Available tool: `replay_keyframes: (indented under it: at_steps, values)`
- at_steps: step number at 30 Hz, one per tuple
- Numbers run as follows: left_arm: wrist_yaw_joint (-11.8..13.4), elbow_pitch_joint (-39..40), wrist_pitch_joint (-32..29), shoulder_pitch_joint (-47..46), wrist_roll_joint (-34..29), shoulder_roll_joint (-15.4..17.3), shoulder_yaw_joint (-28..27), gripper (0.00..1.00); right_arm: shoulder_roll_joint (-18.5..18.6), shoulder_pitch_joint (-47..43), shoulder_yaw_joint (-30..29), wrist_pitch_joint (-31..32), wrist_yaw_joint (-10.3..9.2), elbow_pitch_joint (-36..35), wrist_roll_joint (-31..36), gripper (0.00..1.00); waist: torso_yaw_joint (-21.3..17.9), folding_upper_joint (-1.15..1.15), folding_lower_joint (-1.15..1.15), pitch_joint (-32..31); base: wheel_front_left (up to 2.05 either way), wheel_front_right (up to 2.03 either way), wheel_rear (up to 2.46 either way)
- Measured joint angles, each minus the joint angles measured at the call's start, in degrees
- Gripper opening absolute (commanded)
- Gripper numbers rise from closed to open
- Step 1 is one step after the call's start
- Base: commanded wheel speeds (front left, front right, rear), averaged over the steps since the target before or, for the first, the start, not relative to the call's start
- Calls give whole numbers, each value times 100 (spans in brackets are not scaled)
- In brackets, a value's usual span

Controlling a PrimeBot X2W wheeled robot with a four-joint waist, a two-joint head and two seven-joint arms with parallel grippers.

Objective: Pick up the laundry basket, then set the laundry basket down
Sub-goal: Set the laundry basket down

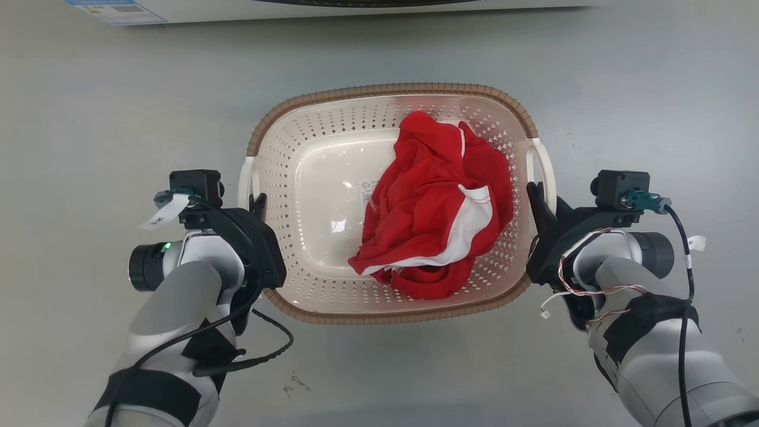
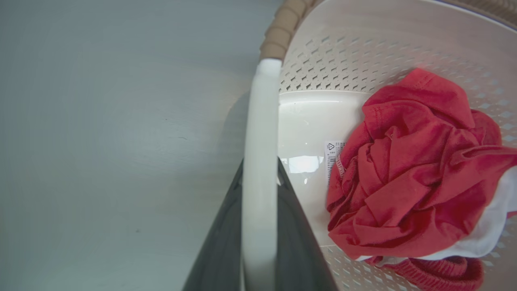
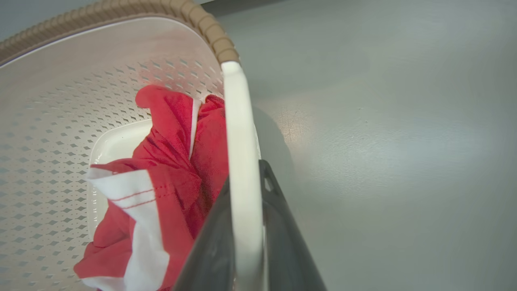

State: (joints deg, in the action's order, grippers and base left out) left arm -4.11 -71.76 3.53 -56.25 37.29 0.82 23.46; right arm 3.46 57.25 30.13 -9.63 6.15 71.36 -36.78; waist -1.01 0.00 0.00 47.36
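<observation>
Where writing shows, none of it reads: the sticker on the basket bottom has a recycling triangle and a barcode, print too small. The blue-and-white label on the white appliance at 12 o'clock is blurred. The white tag on the left wrist cable carries a small black mark, illegible.

The laundry basket sits mid-frame in the head view over the grey floor; cannot tell if it touches the floor. A red garment with white trim is bunched in its 3 o'clock half.

The left gripper is at the basket's 9 o'clock, clamped on the left handle. In the left wrist view the white bar runs straight up between the dark fingers, both pressed against it.

The right gripper is at the basket's 3 o'clock, clamped on the right handle. In the right wrist view the bar passes between the fingers, no gap seen. The brown rim meets the bar at 12 o'clock.
</observation>
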Motion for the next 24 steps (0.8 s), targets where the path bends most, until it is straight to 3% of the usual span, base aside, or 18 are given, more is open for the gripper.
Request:
replay_keyframes:
  at_steps: [1,2,3,4,5,6,8,24]
  values:
    - [0,-5,-11,-1,0,1,5,0,1,3,0,5,0,10,-3,15,1,0,0,-1,0,0,0]
    - [0,-12,-25,-2,0,9,9,0,10,4,2,5,0,26,-3,15,3,0,0,-3,0,0,0]
    - [-2,-14,-26,-2,0,9,16,0,8,4,10,8,1,35,-3,16,4,0,0,-4,0,0,0]
    - [-5,-14,-34,-3,0,7,26,8,7,4,13,9,8,42,-3,31,6,0,0,-6,0,0,0]
    - [-36,-19,-36,-3,0,10,29,25,10,4,12,34,16,51,-4,69,7,0,0,-8,0,0,0]
    - [-46,-23,-40,-4,1,15,29,40,13,4,22,48,16,66,-4,100,9,0,0,-9,0,0,0]
    - [-46,-44,-45,-8,1,73,31,100,51,4,24,47,16,96,-5,100,11,0,0,-14,0,0,0]
    - [-151,-49,411,58,-48,114,209,100,111,-38,77,-296,77,-132,-60,100,37,0,0,-418,0,0,0]
